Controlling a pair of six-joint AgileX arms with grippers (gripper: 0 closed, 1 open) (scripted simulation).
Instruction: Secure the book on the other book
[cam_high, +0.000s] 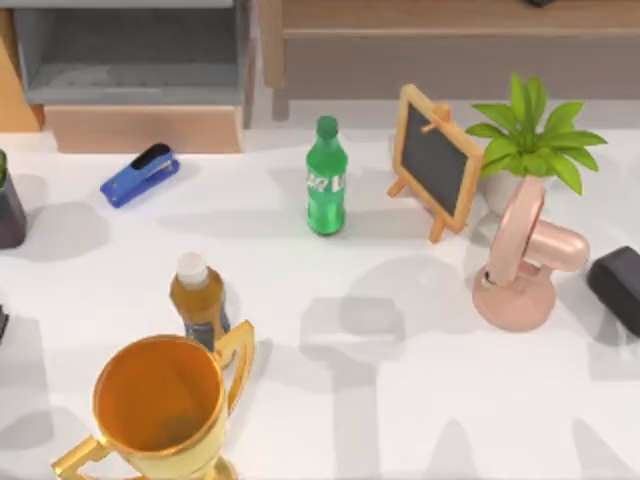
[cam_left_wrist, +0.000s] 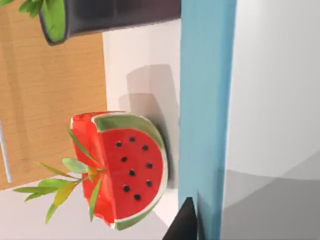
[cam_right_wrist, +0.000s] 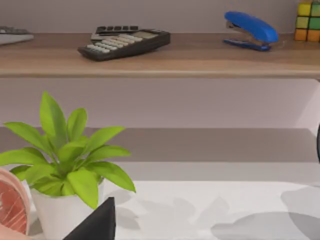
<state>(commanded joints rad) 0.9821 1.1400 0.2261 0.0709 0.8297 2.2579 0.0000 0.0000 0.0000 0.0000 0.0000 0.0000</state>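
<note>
A tall, flat light-blue slab (cam_left_wrist: 207, 100), which looks like the edge of a book, runs through the left wrist view. A dark part of my left gripper (cam_left_wrist: 186, 223) sits right against its side; I cannot tell whether it is held. A second book is out of view. In the top view a dark sliver of my left arm (cam_high: 2, 322) sits at the table's left edge. My right gripper (cam_high: 615, 287) is a dark block at the right edge, beside the pink fan (cam_high: 522, 262). Its dark tip (cam_right_wrist: 96, 225) lies in front of a potted plant (cam_right_wrist: 65, 165).
The white table (cam_high: 400, 400) carries a gold trophy (cam_high: 165, 405), a brown bottle (cam_high: 197, 298), a green bottle (cam_high: 326, 180), a blue stapler (cam_high: 140, 175), a small chalkboard (cam_high: 436, 160), a plant (cam_high: 530, 140) and a dark pot (cam_high: 8, 205). A watermelon planter (cam_left_wrist: 125, 167) stands near the blue slab.
</note>
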